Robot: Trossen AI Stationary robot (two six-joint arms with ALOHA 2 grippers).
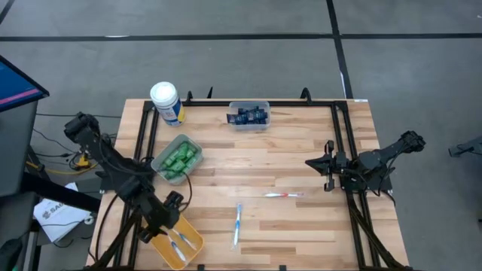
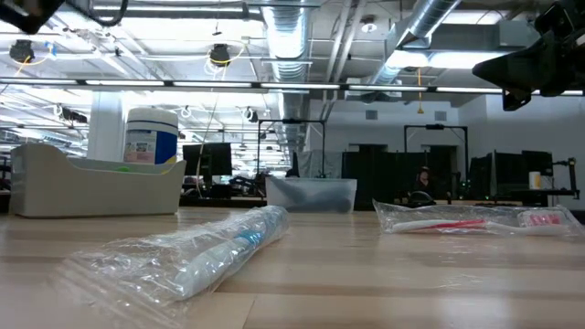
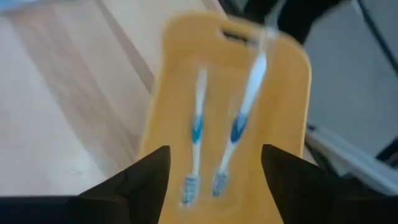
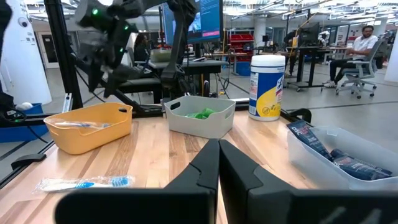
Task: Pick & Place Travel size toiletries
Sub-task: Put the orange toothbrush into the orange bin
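left gripper [image 3: 214, 171]: fingers apart above the yellow plastic bin [image 1: 188, 252], nothing held
white-blue bagged toothbrush [image 1: 237, 224]: mid-table, next up imo
tip: lift straight clear
right gripper [image 1: 327, 175]: closed, parked

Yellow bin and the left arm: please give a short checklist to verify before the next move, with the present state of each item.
1. Left gripper jaws open over the yellow bin: ok.
2. Two white-blue toothbrushes lie inside that bin: ok.
3. Nothing between the left jaws: ok.
4. Wrapped white-blue toothbrush on the table, free to pick: ok.
5. Red-and-white toothbrush not yet binned: not ok.
6. Right gripper shut, waiting at the table's right edge: ok.
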